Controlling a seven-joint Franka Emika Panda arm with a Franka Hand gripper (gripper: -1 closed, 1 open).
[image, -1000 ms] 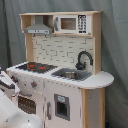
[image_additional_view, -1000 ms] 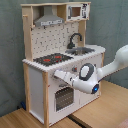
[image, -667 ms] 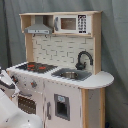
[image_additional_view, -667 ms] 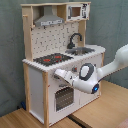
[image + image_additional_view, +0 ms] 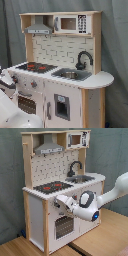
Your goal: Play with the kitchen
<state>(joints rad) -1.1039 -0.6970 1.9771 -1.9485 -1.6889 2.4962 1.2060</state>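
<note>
The kitchen (image 5: 60, 193) stands on a wooden table (image 5: 107, 235) in the second exterior view, stovetop (image 5: 51, 187) beside the sink (image 5: 82, 178), faucet (image 5: 75, 167) behind. The arm (image 5: 107, 193) reaches in from the second exterior view's right, and the gripper (image 5: 61, 201) is right up at the front panel, just under the stovetop edge, above the oven door (image 5: 62, 225). Open or closed? Cannot tell. Looks like turning a front knob; next calls for turning it further. Against a second ago, the gripper has turned slightly in place; the kitchen hasn't budged.
</note>
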